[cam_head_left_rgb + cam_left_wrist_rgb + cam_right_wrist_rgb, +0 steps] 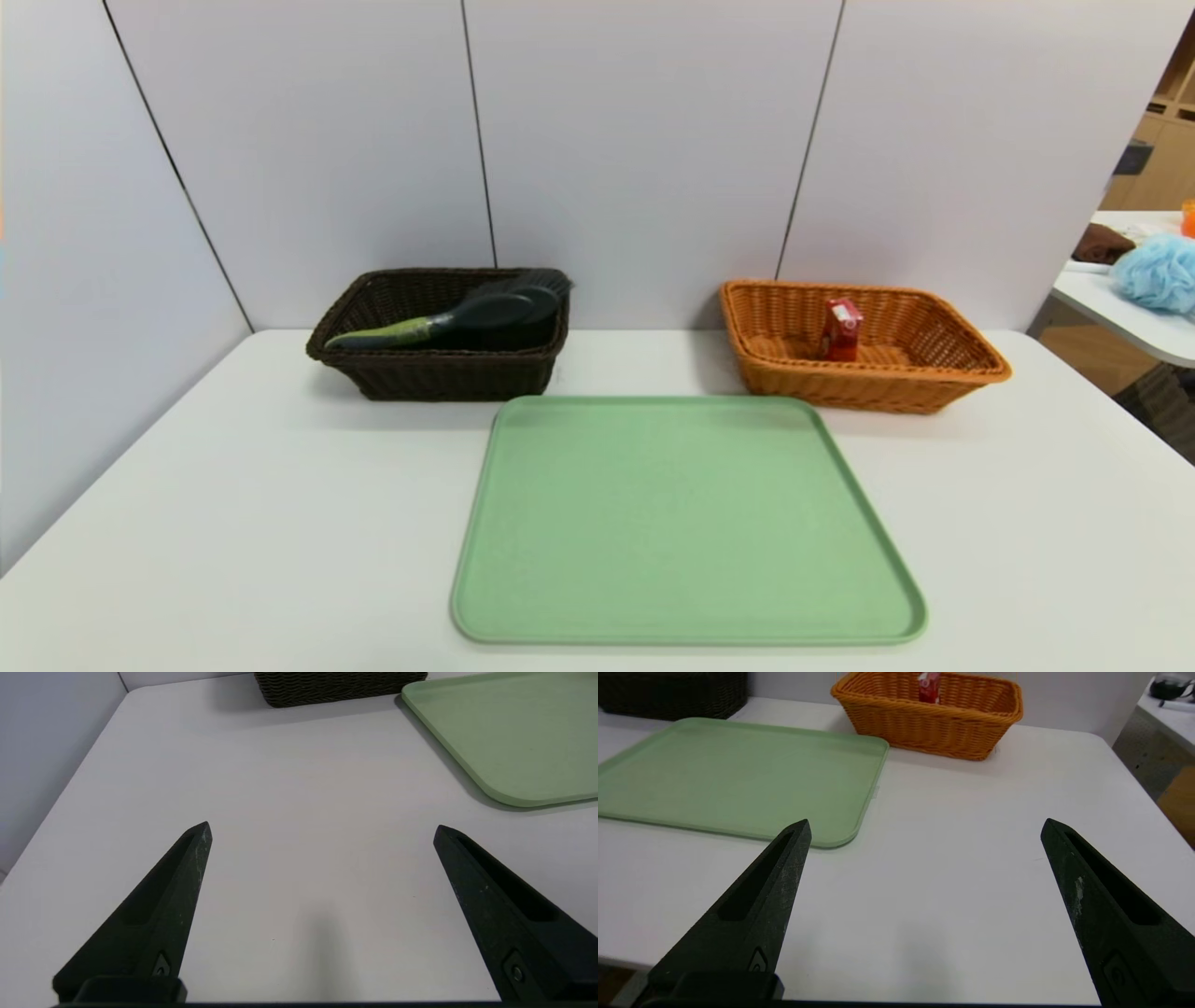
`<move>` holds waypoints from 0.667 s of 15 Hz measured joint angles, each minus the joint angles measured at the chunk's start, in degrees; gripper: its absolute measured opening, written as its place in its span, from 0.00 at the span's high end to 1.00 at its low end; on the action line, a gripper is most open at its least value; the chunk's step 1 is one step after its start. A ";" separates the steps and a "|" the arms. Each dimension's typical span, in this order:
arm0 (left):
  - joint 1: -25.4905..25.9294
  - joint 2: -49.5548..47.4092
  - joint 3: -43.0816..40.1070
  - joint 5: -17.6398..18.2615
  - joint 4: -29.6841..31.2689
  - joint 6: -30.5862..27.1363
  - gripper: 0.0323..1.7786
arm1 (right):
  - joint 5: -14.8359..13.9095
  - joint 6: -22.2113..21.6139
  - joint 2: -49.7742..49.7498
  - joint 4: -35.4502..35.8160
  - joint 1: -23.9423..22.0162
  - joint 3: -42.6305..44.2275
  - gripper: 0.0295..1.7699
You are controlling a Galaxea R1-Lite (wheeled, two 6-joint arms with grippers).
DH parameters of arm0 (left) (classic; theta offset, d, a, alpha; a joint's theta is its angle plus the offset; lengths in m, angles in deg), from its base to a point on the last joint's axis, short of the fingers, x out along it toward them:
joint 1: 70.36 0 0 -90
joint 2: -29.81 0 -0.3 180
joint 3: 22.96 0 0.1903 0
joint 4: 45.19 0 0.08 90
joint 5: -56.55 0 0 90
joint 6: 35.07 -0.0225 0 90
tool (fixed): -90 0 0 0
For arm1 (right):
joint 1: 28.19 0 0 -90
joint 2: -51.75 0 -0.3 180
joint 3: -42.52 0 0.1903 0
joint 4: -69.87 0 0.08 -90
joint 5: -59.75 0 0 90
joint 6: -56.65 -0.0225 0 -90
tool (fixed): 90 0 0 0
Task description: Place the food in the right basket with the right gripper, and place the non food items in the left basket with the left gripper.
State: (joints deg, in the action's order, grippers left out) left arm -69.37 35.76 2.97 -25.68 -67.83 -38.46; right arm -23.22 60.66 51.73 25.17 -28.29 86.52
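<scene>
The small red carton (pixel 841 329), the food, stands upright inside the orange wicker right basket (pixel 952 369); the right wrist view shows that carton (pixel 929 681) and basket (pixel 934 723) too. In the dark brown left basket (pixel 439 378) lies the brush (pixel 448 322) with its olive-green handle, resting over a black pouch (pixel 537 280) at the basket's back right. My left gripper (pixel 322 828) hovers open over bare table near the front left, holding nothing. My right gripper (pixel 926 823) is open over bare table at the front right, also holding nothing. Neither gripper shows in the head view.
A flat green tray (pixel 560 597) lies in the table's middle, in front of both baskets, with nothing on it. Grey wall panels stand behind. A second table (pixel 1120 317) with a blue sponge ball (pixel 1158 271) is off to the right.
</scene>
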 joint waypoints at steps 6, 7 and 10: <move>-0.17 -3.91 -0.85 -2.62 -0.13 0.55 0.05 | -2.71 0.26 -0.02 24.25 0.00 -14.03 0.04; -0.20 -4.46 -0.89 -2.69 -0.13 0.59 0.05 | -2.67 0.26 -0.02 24.31 0.00 -14.82 0.04; -0.26 -5.53 -1.90 -6.12 -0.21 0.65 0.05 | -2.73 0.30 -0.02 24.66 0.00 -17.36 0.04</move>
State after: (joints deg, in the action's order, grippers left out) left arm -69.63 30.22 1.06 -31.80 -68.03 -37.81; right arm -25.96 60.97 51.71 49.83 -28.29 69.16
